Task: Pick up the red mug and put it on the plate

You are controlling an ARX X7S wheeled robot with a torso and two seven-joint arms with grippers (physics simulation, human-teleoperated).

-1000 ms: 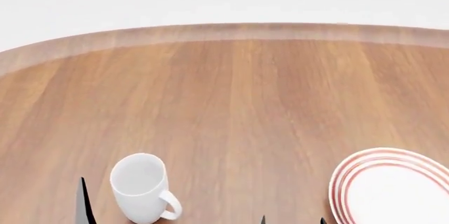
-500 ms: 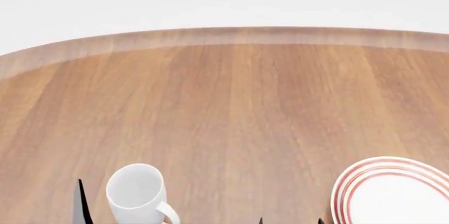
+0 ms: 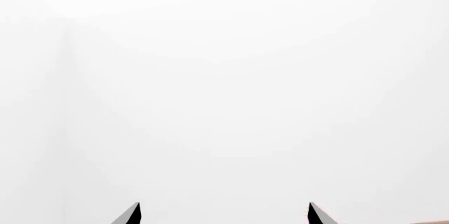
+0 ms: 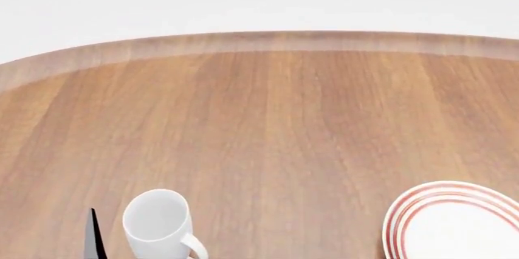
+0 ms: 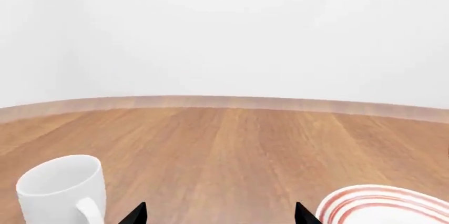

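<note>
The red mug is out of view but for a bit of red, likely part of it, at the lower edge of the left wrist view. The plate [image 4: 454,225], white with red rings, lies on the wooden table at the near right, cut by the lower edge of the head view; it also shows in the right wrist view [image 5: 382,205]. My right gripper [image 5: 220,214] is open and empty, low over the table between the white mug and the plate. My left gripper [image 3: 223,213] is open and empty, facing mostly white background. One of its dark fingertips [image 4: 94,238] shows left of the white mug.
A plain white mug [image 4: 160,224] stands upright at the near left, handle toward me; it also shows in the right wrist view [image 5: 63,187]. The round wooden table [image 4: 276,125] stretches ahead to its curved far edge, with white wall beyond.
The head view has shifted, so mug and plate sit lower in the picture. The right gripper's two fingertips have dropped below that view's lower edge.
</note>
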